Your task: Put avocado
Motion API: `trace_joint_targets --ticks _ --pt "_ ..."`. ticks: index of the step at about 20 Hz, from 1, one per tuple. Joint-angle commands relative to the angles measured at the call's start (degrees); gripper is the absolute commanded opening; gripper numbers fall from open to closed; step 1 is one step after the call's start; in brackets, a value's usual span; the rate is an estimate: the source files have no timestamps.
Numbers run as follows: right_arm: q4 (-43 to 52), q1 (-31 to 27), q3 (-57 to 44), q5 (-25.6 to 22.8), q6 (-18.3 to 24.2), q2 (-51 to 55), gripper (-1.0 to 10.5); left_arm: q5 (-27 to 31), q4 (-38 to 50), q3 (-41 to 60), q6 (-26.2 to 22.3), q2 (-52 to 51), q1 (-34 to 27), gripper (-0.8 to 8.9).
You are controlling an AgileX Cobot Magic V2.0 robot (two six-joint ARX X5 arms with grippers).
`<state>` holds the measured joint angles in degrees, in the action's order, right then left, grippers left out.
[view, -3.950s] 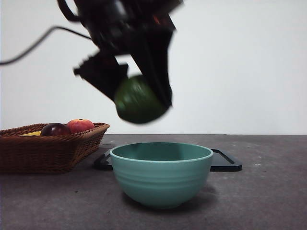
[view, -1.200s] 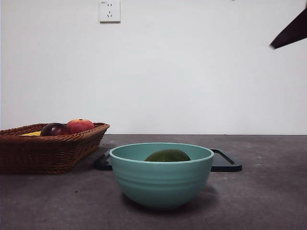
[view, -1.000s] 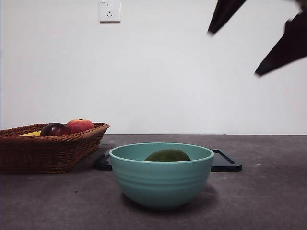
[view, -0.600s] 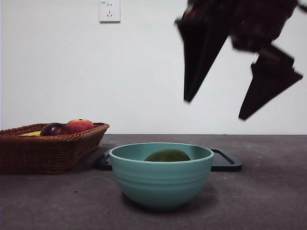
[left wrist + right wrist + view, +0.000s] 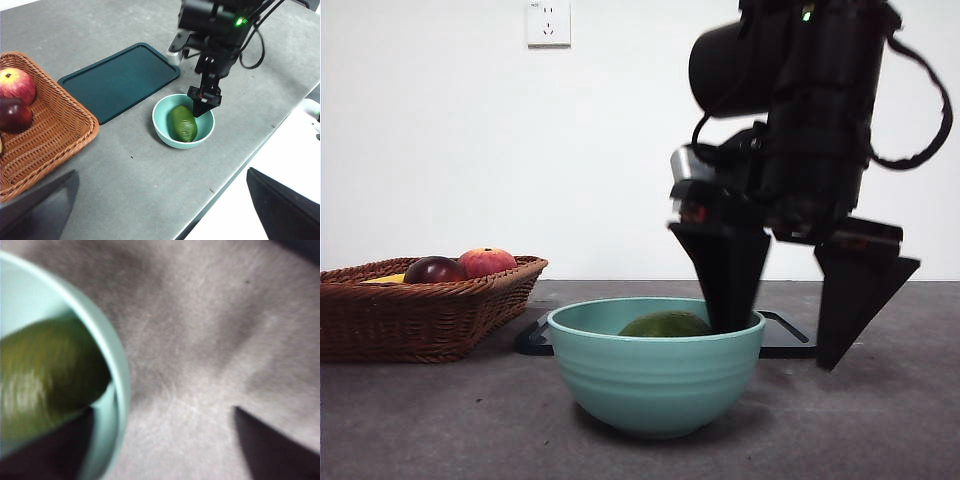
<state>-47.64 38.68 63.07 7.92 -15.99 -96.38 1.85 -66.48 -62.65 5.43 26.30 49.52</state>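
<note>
While the avocado [image 5: 666,324] lies inside the teal bowl [image 5: 656,385], the right gripper [image 5: 790,320] straddles the bowl's rim (one jaw inside, one outside), jaws wide; no writing is readable.

A dull, smooth green skin with a faint sheen is shown by the avocado [image 5: 183,123]. The bowl [image 5: 657,382] looks like matt teal plastic or glazed ware, ringed with shallow ridges. The basket [image 5: 420,312] is woven from brown wicker, rough in texture. The tray [image 5: 120,80] appears as smooth dark plastic with a raised rim. A matt, speckled grey surface is presented by the worktop [image 5: 130,190]. The right claw [image 5: 790,320] is made of matt black plastic.
</note>
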Motion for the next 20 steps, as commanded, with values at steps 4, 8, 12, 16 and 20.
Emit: trace_joint_targets --ticks 4,8,12,16,20 --pt "2.49 1.18 1.14 1.25 -2.45 -1.46 0.1 0.33 0.44 -0.37 0.15 0.13 0.33 5.31" --pt "1.53 1.25 2.51 1.22 -3.34 -1.46 0.1 0.33 1.2 -0.37 -0.02 0.13 0.33 5.31" --pt "-2.69 -1.18 9.66 0.83 -3.1 -2.73 0.1 0.33 2.25 -0.39 -0.11 0.13 0.33 5.31" --pt "-7.3 -6.19 22.62 0.92 -1.51 -9.94 0.1 0.33 2.19 -0.39 -0.24 0.13 0.33 5.31" --pt "-11.8 -9.94 37.31 1.14 -0.7 -20.31 0.1 0.33 2.16 -0.39 -0.24 0.13 0.33 5.31"
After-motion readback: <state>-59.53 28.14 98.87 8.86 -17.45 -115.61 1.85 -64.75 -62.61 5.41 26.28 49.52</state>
